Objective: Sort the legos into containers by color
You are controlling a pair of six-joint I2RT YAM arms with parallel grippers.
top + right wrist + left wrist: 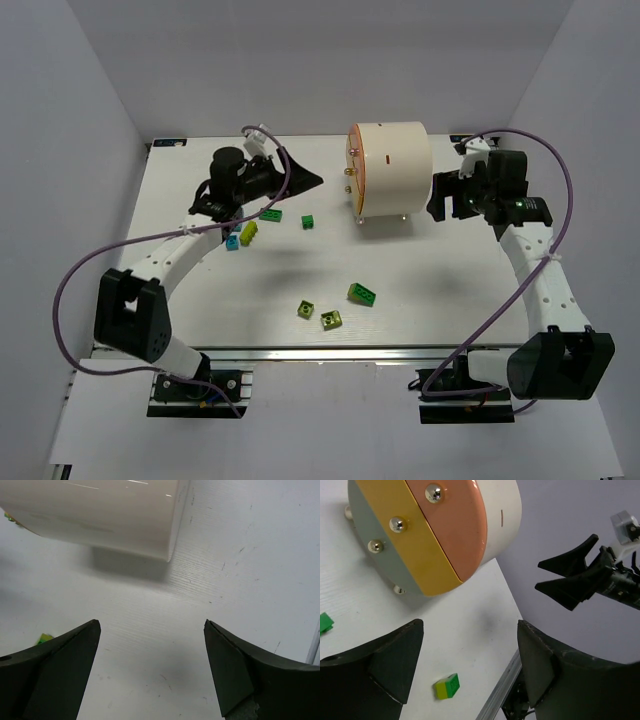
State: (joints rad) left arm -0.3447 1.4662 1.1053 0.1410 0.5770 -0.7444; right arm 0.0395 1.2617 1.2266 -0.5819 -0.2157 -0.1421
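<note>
L wrist view: drum (435,530) cut off by top edge, so far end isn't seen. Green brick (324,622) clipped by left edge, only a corner shows. Left gripper (470,630) fingers run off the bottom; right gripper (542,576) across the table, its arm cut by right edge.

R wrist view: only the drum's lower side wall in frame. Lime bit (45,638) mostly hidden behind a finger. Yellow-green speck (7,516) at the drum's rim, too small to tell.

Top view: drum's inside not visible. Teal brick (232,243) + yellow-green brick (249,232): touching or apart, can't tell. Studs too small to count.
</note>
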